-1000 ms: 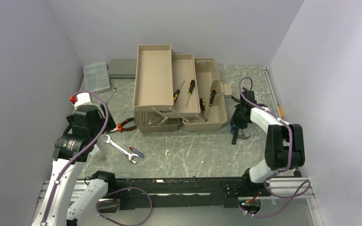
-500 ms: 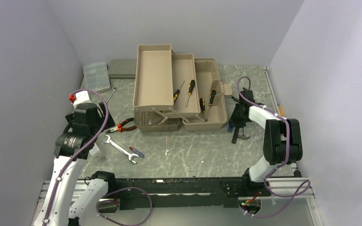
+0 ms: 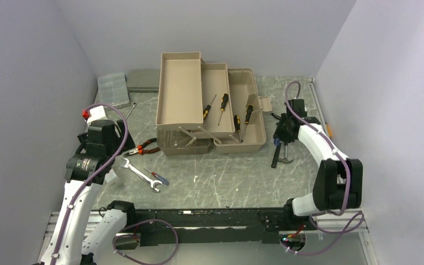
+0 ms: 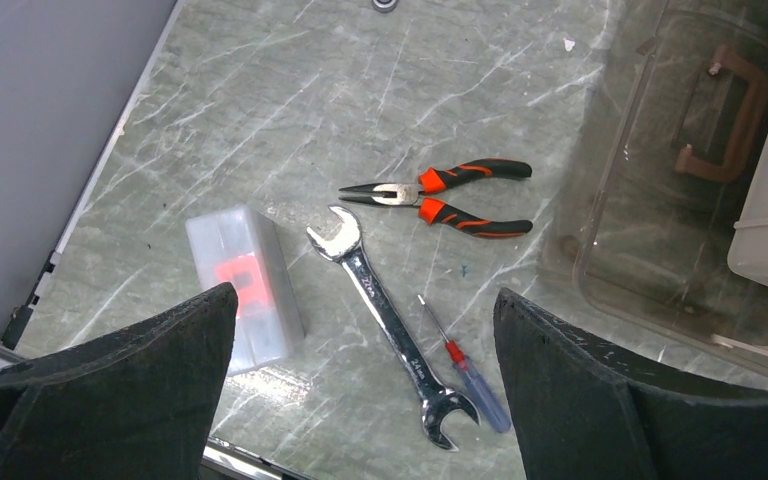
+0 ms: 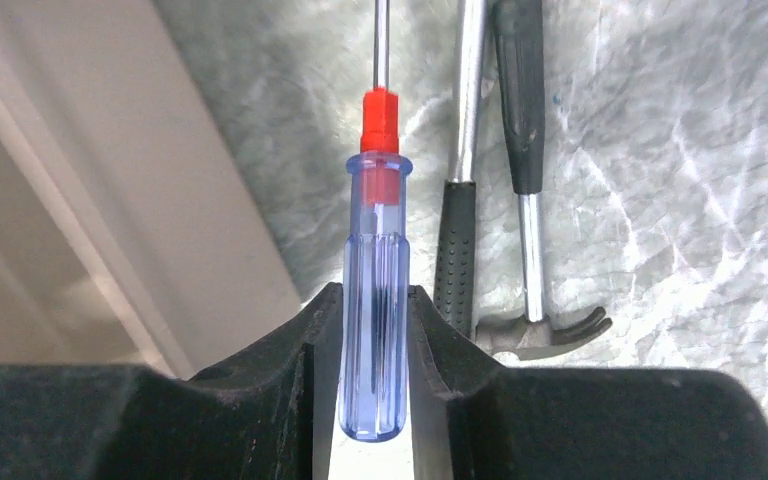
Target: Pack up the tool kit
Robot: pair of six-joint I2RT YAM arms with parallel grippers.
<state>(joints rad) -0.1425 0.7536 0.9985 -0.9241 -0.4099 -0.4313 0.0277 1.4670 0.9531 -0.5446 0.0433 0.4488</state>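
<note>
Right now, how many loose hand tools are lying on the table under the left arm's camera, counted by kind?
Needle-nose pliers: 1
Open-end wrench: 1
Small screwdriver: 1
Total: 3

We count: yellow-black screwdriver point(image 3: 224, 102) four; blue screwdriver point(image 5: 376, 300) two; hammer point(image 5: 520, 100) two; pliers point(image 4: 440, 197) one pair; wrench point(image 4: 385, 310) one sure; toolbox point(image 3: 254, 141) one.

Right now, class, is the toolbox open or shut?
Open. The toolbox has its trays fanned out in steps, and screwdrivers lie uncovered inside.
</note>
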